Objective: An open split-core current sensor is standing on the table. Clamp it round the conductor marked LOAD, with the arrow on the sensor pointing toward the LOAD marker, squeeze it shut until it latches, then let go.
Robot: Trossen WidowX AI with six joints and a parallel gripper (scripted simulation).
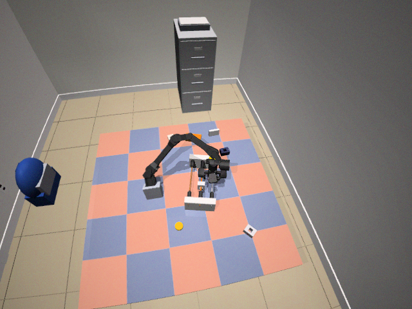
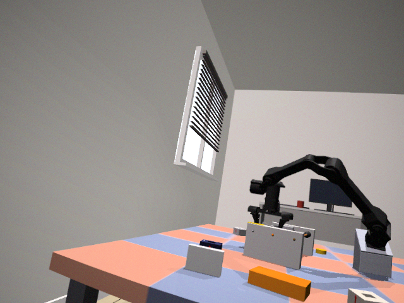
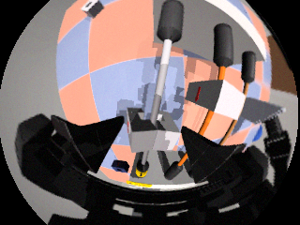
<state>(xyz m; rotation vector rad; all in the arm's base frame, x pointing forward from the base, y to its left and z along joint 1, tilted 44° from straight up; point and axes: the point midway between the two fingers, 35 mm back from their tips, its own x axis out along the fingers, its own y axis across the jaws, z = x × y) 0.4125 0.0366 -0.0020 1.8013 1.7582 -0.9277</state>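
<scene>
Wrist view: the gripper (image 3: 150,144), fingers spread wide and holding nothing, hangs above the grey split-core sensor (image 3: 148,133), which sits round the grey conductor (image 3: 161,78) at 12 o'clock. Risk: if the latch is unseated, the sensor may spring open; a careless retreat could clip it.

Grey walls (image 1: 316,100) close in a small room with a beige tiled floor (image 1: 40,259) and a white skirting line along its edges. A tall grey filing cabinet (image 1: 195,63) with three drawers stands against the back wall. Near the left wall sits a blue ball (image 1: 28,176) on a blue block. A window (image 2: 204,117) with a white frame and dark half-lowered blinds lets in bright daylight. Against the pale far wall a long grey counter (image 2: 339,221) carries a dark monitor (image 2: 329,192) and a small red cup (image 2: 300,203).
</scene>
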